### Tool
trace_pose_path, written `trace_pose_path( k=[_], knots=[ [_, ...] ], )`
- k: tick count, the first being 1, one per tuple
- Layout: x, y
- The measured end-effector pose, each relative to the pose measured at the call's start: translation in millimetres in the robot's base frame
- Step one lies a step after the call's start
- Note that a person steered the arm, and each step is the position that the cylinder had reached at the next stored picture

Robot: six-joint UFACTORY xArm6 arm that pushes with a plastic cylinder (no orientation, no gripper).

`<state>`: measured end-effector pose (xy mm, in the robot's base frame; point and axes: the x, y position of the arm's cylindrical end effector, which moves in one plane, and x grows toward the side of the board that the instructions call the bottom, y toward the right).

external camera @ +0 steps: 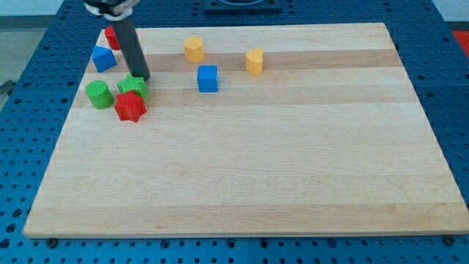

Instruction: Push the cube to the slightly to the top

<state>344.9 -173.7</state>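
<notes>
A blue cube [208,78] sits on the wooden board [249,161] in the upper middle-left. My tip [142,78] is at the upper left, about a hand's width to the left of the cube and not touching it. The tip stands just above a green star-shaped block [133,86] and seems to touch its top edge. A red star-shaped block [130,107] lies right below the green star. A green cylinder [98,94] is to their left.
A blue block [103,59] and a red block [112,37], partly hidden by the rod, sit near the top left corner. A yellow hexagonal block [193,49] lies above and slightly left of the cube, and a yellow heart-like block [253,61] lies above and right of it.
</notes>
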Motion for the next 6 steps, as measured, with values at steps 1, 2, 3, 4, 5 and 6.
trace_pose_path(
  k=[1, 2, 3, 4, 5, 6],
  knots=[
    [30.6, 39.7],
    [51.1, 72.8],
    [47.9, 97.1],
    [26.5, 111.7],
    [-8.3, 111.7],
    [-31.8, 111.7]
  ],
)
